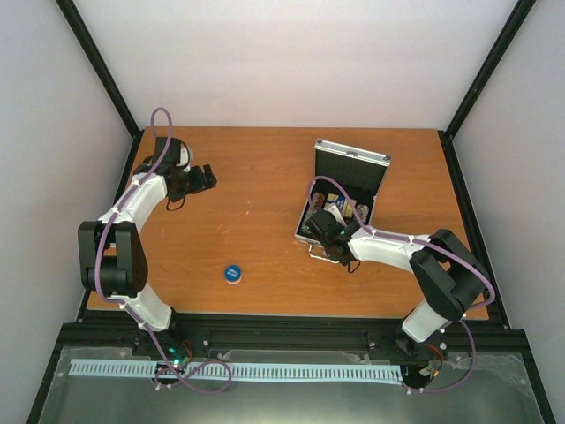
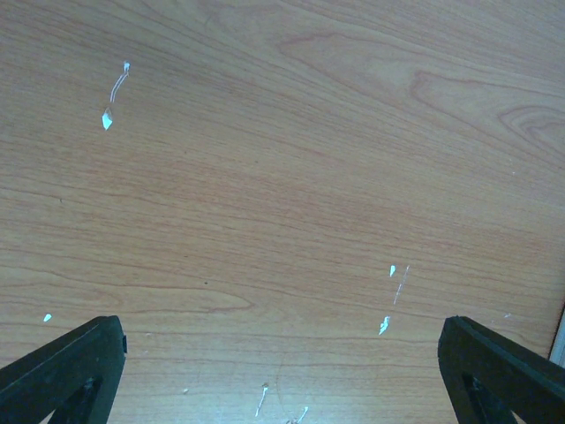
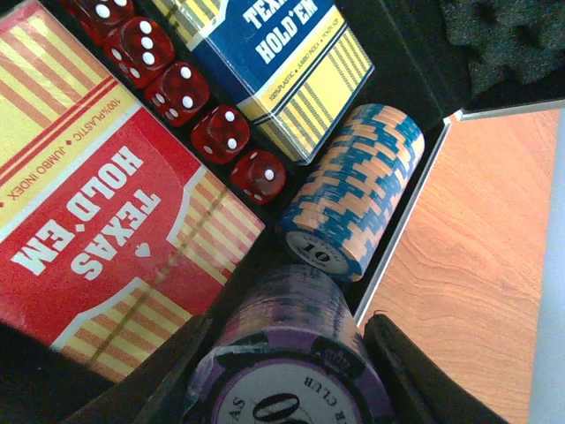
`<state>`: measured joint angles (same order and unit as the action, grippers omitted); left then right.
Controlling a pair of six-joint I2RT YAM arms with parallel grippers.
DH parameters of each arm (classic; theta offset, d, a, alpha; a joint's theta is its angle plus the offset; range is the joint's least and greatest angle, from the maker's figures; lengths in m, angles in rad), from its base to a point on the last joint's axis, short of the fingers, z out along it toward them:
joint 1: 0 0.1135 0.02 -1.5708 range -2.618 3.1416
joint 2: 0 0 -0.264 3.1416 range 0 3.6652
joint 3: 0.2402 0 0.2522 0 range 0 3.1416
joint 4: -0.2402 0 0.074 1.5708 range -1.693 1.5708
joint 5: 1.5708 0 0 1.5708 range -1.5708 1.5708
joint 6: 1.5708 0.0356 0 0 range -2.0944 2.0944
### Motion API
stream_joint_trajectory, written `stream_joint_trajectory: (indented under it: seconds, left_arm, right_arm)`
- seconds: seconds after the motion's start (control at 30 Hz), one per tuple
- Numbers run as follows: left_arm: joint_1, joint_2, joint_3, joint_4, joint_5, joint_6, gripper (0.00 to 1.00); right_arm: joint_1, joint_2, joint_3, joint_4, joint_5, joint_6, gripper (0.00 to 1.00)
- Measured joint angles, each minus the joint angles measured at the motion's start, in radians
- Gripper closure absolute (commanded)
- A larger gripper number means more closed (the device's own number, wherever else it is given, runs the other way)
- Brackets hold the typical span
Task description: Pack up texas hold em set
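The silver case (image 1: 351,157) stands open at the right of the table, lid up. In the right wrist view it holds a red card box (image 3: 97,203), a blue card box (image 3: 274,62), a row of red dice (image 3: 190,102) and a blue-orange chip stack (image 3: 353,194). My right gripper (image 1: 322,228) is over the case's near end, shut on a purple chip stack (image 3: 291,353) that lies low in the black lining beside the blue-orange stack. The round blue disc (image 1: 233,274) lies on the table, apart. My left gripper (image 1: 205,179) is open and empty over bare wood (image 2: 282,371).
The case's silver rim (image 3: 402,230) runs just right of the chip stacks, with wooden table (image 3: 477,265) beyond it. Black frame posts and white walls enclose the table on three sides. Small white scuffs (image 2: 388,300) mark the wood under the left gripper.
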<state>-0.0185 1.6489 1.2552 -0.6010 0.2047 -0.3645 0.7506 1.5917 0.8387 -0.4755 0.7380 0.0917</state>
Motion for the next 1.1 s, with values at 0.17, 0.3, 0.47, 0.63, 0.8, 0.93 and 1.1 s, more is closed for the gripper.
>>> stream_joint_trajectory:
  seconds: [0.17, 0.3, 0.47, 0.63, 0.8, 0.93, 1.1]
  left_arm:
    - [0.0, 0.0, 0.0, 0.0, 0.0, -0.001, 0.0]
    - [0.0, 0.0, 0.0, 0.0, 0.0, -0.001, 0.0]
    - [0.0, 0.0, 0.0, 0.0, -0.002, -0.001, 0.0]
    - [0.0, 0.0, 0.002, -0.002, -0.003, -0.001, 0.0]
    - [0.0, 0.0, 0.011, -0.002, -0.006, -0.001, 0.0]
    - [0.0, 0.0, 0.013, -0.002, -0.01, -0.001, 0.0]
    - [0.0, 0.0, 0.013, -0.002, -0.011, -0.001, 0.0]
  right_arm:
    - [-0.004, 0.013, -0.006, 0.025, -0.002, 0.002, 0.56]
    - [-0.004, 0.013, -0.008, 0.023, 0.002, 0.013, 0.46]
    - [-0.005, 0.011, 0.003, -0.036, 0.006, 0.048, 0.39]
    - [-0.005, -0.014, 0.031, -0.116, -0.034, 0.082, 0.35]
    - [-0.006, -0.028, 0.105, -0.206, -0.119, 0.128, 0.34]
    - [-0.006, -0.028, 0.164, -0.269, -0.181, 0.182, 0.34]
    - [-0.006, -0.028, 0.175, -0.311, -0.238, 0.237, 0.34]
